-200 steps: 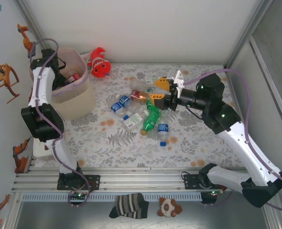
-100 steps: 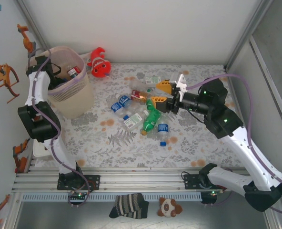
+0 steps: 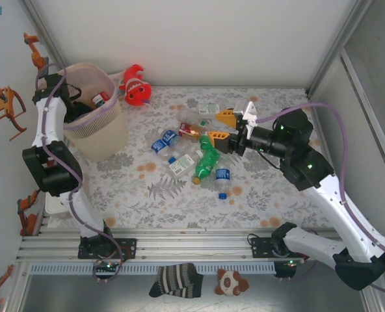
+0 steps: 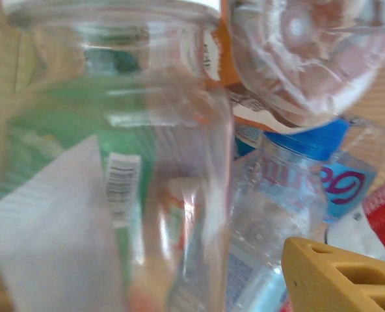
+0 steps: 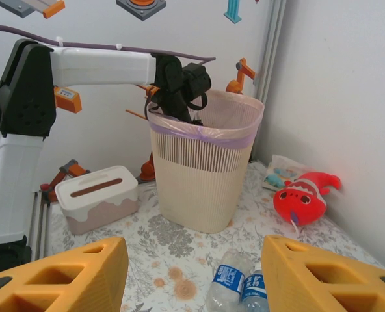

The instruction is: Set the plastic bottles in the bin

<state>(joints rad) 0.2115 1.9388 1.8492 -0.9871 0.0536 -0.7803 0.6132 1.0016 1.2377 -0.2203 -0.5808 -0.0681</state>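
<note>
Space shows between the right jaws, whose two yellow fingers (image 5: 62, 276) stand well apart with nothing held. In the top view they hover at the right edge of the pile of plastic bottles (image 3: 199, 153) in the middle of the flowered tabletop (image 3: 277, 201). The left jaws are down inside the bin (image 3: 108, 140), and they are open; the left wrist view gives one yellow finger (image 4: 339, 276) at its lower right corner, with bottles pressed close to the lens. Nearest there is a clear bottle with a green label and a barcode (image 4: 124, 182), beside a crumpled clear one with blue cap and blue label (image 4: 296, 175); the moulded clear base of a third (image 4: 303, 52) sits above. From overhead a red-labelled bottle (image 3: 101, 99) lies in the bin. The pile on the tabletop holds a green bottle (image 3: 207, 161), clear ones with blue labels (image 3: 164, 142), a white-labelled one (image 3: 183, 164) and a reddish-brown one (image 3: 189, 130), all lying flat and crushed. The bin is tall and pale with ribbed walls and a pinkish rim, and stands at the tabletop's far left. The left arm (image 3: 46, 130) reaches over its rim, a red fish plush (image 3: 135, 88) lies just to its right, and a tissue box (image 5: 95, 195) sits near it.
</note>
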